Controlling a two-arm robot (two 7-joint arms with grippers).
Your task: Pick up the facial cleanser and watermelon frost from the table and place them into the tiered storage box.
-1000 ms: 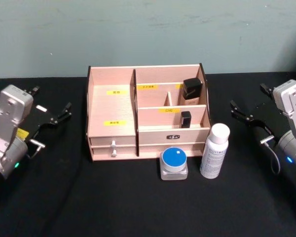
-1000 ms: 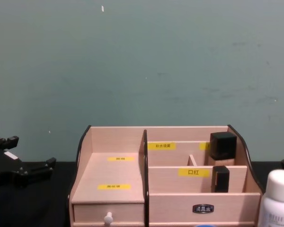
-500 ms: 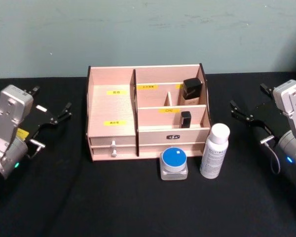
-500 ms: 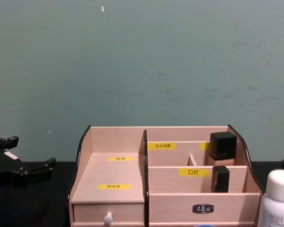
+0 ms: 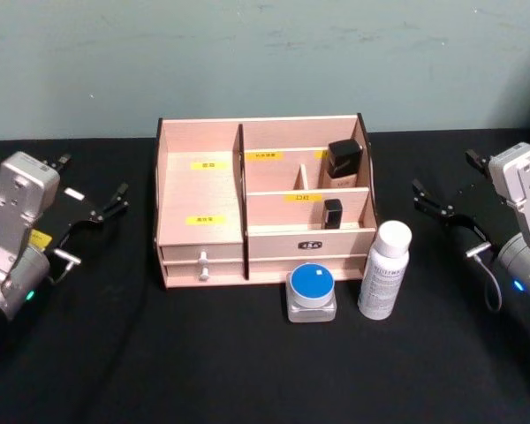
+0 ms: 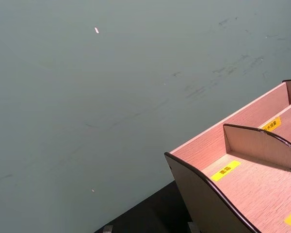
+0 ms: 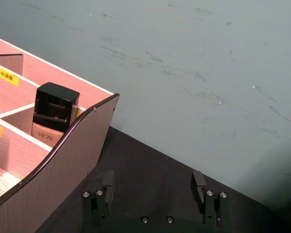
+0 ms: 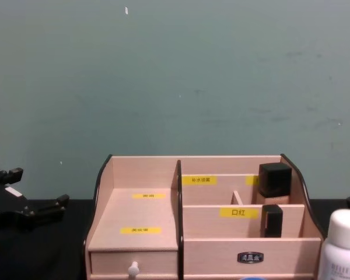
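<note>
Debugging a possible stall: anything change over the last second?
Nothing visibly changed. The left gripper and right gripper stay open, parked either side of the tiered storage box. The facial cleanser and watermelon frost still stand on the table before it.

Left pincer (image 5: pixel 92 177) and right pincer (image 5: pixel 443 173) sit out at either side, both spread wide.

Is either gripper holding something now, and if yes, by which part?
Nothing is held. The left gripper and the right gripper are open and empty, away from the facial cleanser and the watermelon frost on the table.
</note>
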